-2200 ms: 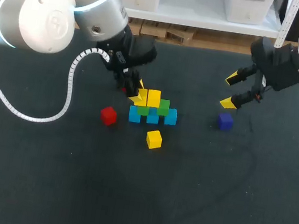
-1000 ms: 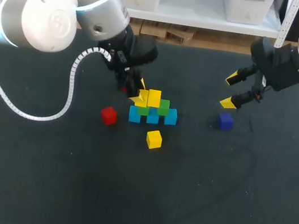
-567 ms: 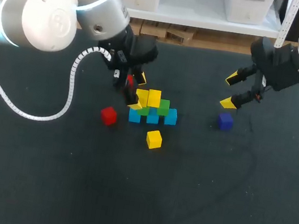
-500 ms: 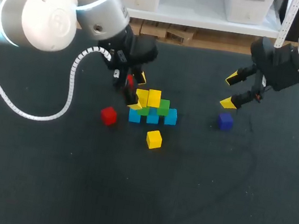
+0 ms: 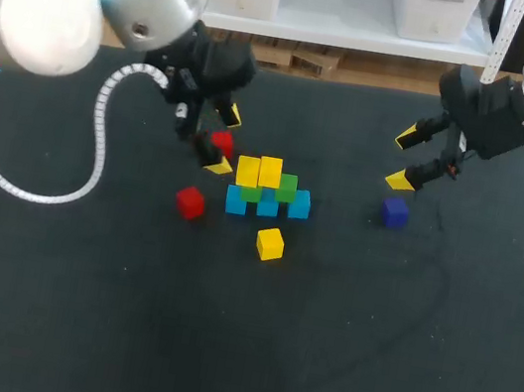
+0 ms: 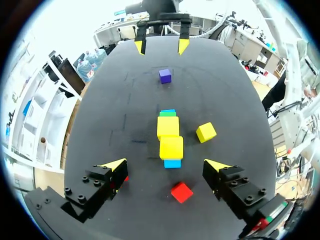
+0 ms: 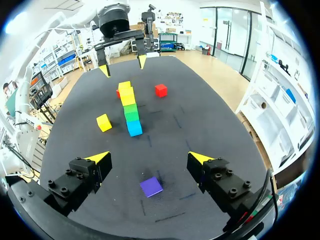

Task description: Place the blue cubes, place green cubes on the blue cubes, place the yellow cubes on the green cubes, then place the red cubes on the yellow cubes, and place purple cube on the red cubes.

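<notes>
Now, your inventory reads thus: your left hand [image 5: 225, 139] is spread and grips nothing, beside the stack [image 5: 268, 189]. One red cube [image 7: 160, 90] lies on the desk [image 5: 371, 325] by one of its fingers; you cannot tell whether they touch. The stack has a blue row, green above it and two yellow on top. A second red cube [image 5: 190, 201] and a loose yellow cube [image 5: 270, 244] sit near the stack. Your right hand [image 5: 404, 159], spread and empty, is above the purple cube [image 5: 395, 212].
</notes>
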You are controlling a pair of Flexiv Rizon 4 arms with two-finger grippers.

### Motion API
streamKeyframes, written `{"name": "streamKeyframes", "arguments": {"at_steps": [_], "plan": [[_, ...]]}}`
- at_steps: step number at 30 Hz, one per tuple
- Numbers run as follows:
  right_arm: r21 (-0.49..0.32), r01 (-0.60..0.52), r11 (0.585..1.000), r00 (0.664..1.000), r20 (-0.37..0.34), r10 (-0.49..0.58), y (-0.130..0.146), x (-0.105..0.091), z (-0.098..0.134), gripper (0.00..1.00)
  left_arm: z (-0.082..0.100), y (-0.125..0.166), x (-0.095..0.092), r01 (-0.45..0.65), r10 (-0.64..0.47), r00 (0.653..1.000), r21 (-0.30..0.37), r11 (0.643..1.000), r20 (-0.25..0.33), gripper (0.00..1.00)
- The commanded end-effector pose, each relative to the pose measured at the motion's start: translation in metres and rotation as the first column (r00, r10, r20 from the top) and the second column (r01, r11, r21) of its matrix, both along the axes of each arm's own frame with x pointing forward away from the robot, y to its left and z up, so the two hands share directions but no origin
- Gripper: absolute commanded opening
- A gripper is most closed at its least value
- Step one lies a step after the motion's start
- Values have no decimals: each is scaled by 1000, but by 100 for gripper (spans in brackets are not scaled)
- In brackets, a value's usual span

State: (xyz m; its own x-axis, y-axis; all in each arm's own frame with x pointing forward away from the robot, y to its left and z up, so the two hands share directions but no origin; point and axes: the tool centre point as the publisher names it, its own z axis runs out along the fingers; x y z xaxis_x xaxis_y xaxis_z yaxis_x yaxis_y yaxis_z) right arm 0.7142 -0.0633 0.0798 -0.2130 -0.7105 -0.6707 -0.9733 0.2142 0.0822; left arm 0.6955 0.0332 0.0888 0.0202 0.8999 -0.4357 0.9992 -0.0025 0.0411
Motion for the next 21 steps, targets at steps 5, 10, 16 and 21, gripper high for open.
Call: {"name": "streamKeyframes", "arguments": {"at_steps": [5, 10, 16, 21], "plan": [[2, 0, 1000, 1000, 2, 0, 0, -1, 0, 100, 6, 53, -19, 35, -33, 999, -104, 994, 19, 100], [2, 0, 1000, 1000, 2, 0, 0, -1, 0, 100, 7, 80, -20, 57, -54, 998, -122, 991, 30, 100], [2, 0, 1000, 1000, 2, 0, 0, -1, 0, 100, 11, 90, -18, 106, -104, 994, -122, 987, 19, 100], [2, 0, 1000, 1000, 2, 0, 0, -1, 0, 100, 14, 89, -17, 143, -146, 989, -103, 984, -26, 100]]}}
